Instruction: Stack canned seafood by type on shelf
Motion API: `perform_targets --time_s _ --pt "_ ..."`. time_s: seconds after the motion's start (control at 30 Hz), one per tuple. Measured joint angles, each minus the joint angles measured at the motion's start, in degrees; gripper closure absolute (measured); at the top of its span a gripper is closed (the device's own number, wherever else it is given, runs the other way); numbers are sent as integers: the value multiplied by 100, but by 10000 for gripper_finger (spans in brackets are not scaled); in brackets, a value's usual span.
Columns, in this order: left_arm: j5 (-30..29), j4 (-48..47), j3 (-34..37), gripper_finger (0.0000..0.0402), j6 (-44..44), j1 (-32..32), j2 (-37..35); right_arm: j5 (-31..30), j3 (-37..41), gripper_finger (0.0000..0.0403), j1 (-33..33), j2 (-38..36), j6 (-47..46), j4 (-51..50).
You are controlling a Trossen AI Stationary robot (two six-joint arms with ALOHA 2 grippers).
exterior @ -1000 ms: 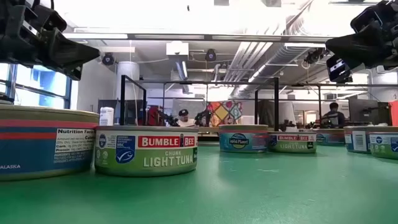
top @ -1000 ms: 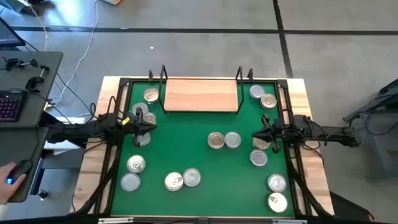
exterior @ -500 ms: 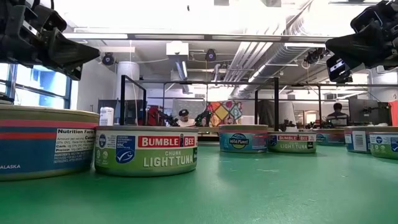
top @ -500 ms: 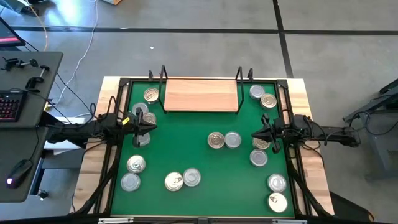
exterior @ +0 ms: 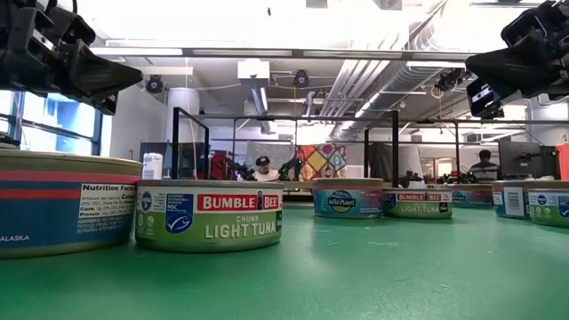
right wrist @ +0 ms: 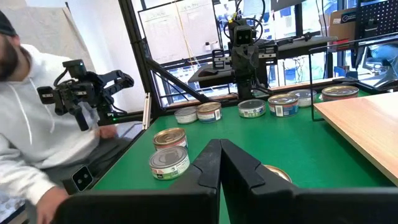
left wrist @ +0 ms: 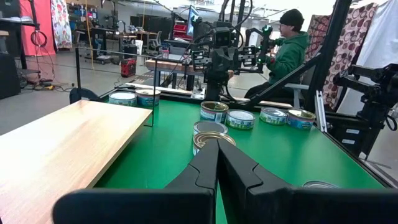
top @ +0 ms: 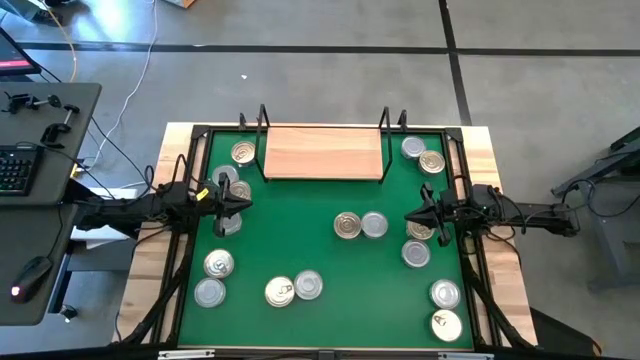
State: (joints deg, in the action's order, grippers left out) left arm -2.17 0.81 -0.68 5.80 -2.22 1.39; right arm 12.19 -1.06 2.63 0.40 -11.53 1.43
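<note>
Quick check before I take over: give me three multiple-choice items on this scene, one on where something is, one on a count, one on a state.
1. Where is the shelf?
A. at the mat's far edge, between the arms
B. by the near edge
C. off the table

2. How many tins sit together at the middle of the green mat?
A. none
B. two
C. five

3. How do the left gripper and right gripper stand?
A. both open
B. one holding a tin
C. both shut, empty

Answers: 1 A, the wood board lies along the far edge; 2 B, the centre pair touches side by side; 3 C, each wrist view shows fingers pressed together with nothing between.
</note>
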Motion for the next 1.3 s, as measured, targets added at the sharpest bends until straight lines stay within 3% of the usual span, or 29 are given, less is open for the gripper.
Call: perform_targets --time_s 0.8,1.17,1.3 --pt "0 48 0 402 6 -1 0 -1 0 403 2 0 1 0" --pt "-591 992 -3 401 -87 -7 11 -2 0 403 2 0 2 -2" --pt "-580 1073 -3 401 -587 43 195 0 2 403 0 0 0 1"
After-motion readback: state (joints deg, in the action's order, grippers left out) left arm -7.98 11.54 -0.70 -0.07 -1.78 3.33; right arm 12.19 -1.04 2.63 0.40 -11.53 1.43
